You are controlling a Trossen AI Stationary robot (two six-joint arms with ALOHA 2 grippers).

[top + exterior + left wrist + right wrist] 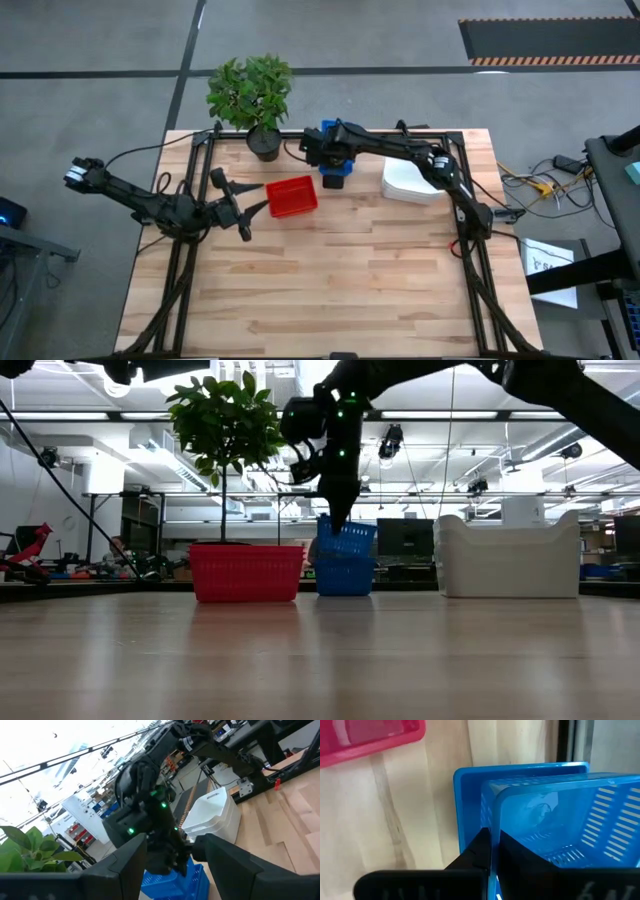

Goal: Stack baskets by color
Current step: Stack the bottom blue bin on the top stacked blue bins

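High view shows the wooden table point(330, 290) carrying everything, with two dark arms reaching in from its sides. No brand, label or readable writing shows on any of the baskets in any view.

Next in size, the potted plant point(251, 92) stands at the far edge of the table, left of centre. The white baskets point(408, 183) sit as a nested pile near the far right, well apart from the red ones; how many are in the pile cannot be told. The red baskets point(292, 196) rest near the middle of the table, just beside the left arm's fingers, and their count cannot be told either.

The blue baskets point(334, 172) lie between the red and white piles, just right of the plant's pot. In the low view, an upper blue basket point(348, 538) sits tilted in a lower one point(344, 576), not yet fully seated.

The right gripper point(490, 851) is clamped on the wall of that upper blue basket, one finger inside and one outside.

The left gripper point(252, 197) hovers at the left side of the red baskets with its fingers spread wide, holding nothing.
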